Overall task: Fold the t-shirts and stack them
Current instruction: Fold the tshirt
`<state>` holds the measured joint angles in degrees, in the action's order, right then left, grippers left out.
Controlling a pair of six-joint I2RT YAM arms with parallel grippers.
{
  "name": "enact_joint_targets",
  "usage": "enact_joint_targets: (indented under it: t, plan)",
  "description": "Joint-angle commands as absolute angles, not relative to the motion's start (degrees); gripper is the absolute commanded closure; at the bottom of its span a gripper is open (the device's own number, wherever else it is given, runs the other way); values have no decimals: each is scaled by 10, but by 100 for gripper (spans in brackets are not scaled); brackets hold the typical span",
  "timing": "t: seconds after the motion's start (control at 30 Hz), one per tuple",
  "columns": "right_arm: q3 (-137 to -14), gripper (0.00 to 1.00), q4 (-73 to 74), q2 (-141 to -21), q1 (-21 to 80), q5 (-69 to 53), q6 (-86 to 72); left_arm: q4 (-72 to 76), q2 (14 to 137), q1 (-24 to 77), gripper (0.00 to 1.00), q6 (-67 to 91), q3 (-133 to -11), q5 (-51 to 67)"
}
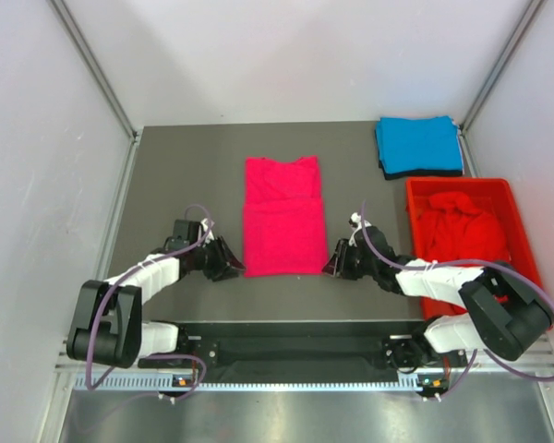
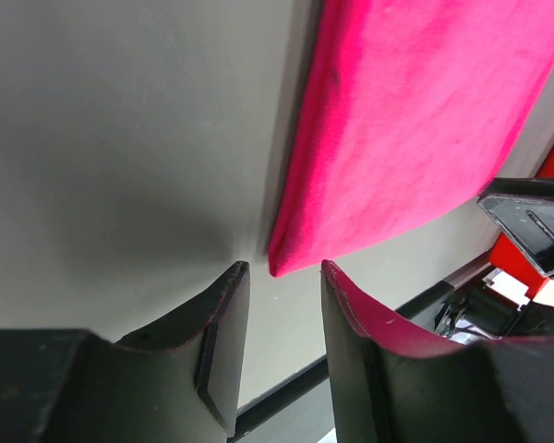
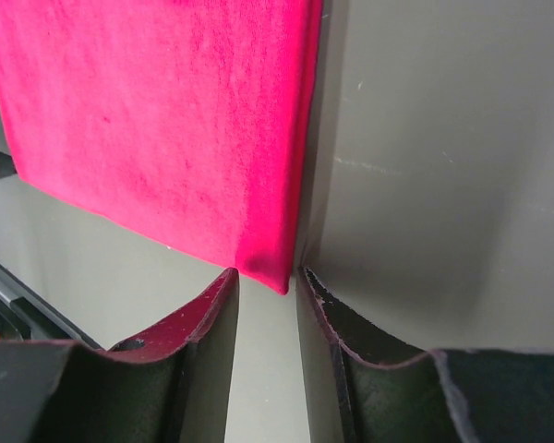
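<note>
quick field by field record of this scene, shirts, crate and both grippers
pink t-shirt: flat mid-table, a narrow rectangle, collar at the far end
blue t-shirt: folded, far right corner of the table, on something dark
red t-shirts: crumpled inside the crate
red crate: right side of the table, nearer than the blue t-shirt
left gripper: open, at the pink t-shirt's near left corner, nothing held
right gripper: open, at its near right corner, nothing held

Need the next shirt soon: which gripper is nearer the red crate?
Right. The right gripper sits between the pink t-shirt and the crate; the left gripper is on the t-shirt's far side from it.
</note>
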<state>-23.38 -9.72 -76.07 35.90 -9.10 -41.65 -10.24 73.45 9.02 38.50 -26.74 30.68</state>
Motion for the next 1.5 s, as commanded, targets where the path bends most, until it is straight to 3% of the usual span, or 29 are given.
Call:
enact_joint_targets:
  t: [0.0,0.43,0.5,0.6,0.87,1.47]
  plan:
    - [-228,67,-78,-778,369,-76,-423,-83,746,92,59,390,-254,300]
    - [-214,75,-88,-778,377,-69,-431,-23,771,107,62,407,-214,302]
    - [-211,81,-86,-776,377,-68,-429,-5,777,107,79,410,-210,307]
    - [-208,100,-82,-764,377,-68,-424,-10,769,107,100,413,-216,317]
    - [-207,100,-41,-680,386,-65,-410,-80,665,120,100,424,-244,301]
    - [-202,100,74,-516,438,-4,-435,-171,556,134,100,450,-275,279]
